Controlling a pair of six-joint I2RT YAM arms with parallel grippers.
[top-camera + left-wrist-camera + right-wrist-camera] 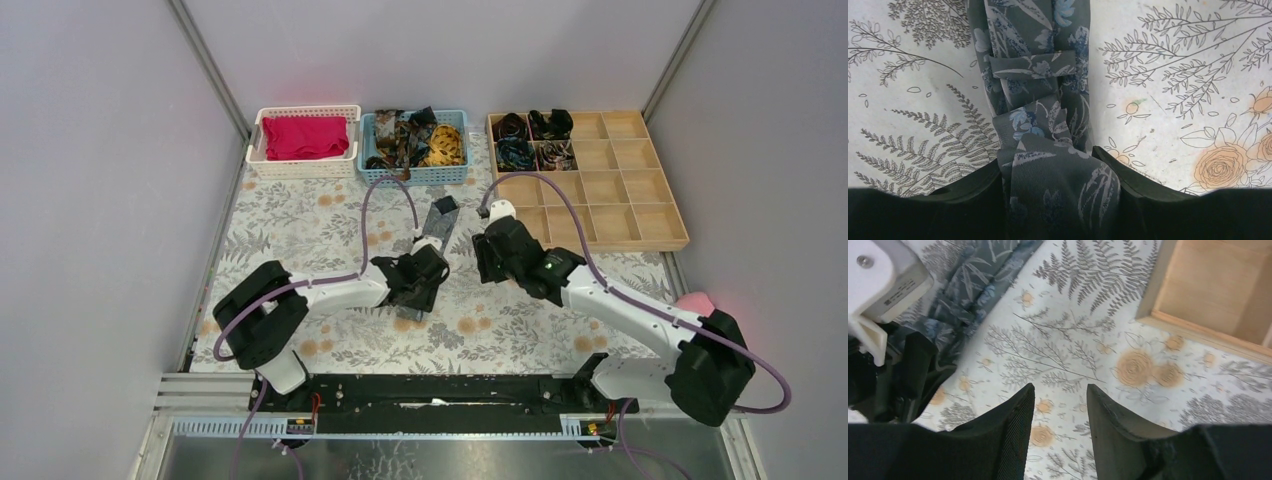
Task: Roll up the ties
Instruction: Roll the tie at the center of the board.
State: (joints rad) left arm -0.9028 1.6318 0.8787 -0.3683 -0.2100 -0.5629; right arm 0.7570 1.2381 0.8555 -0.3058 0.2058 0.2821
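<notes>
From above: shows a grey floral tie (441, 215) flat on the tablecloth (300, 220), between blue basket (415, 176) and left gripper (428, 258).

Left wrist: shows soft, light, likely slippery fabric bunched between jaws touching both edges (clamped or merely flanking, cannot tell). Best pinched across the folded end. Hides the near end.

Right wrist: shows right gripper (1059, 390) parted, empty.
</notes>
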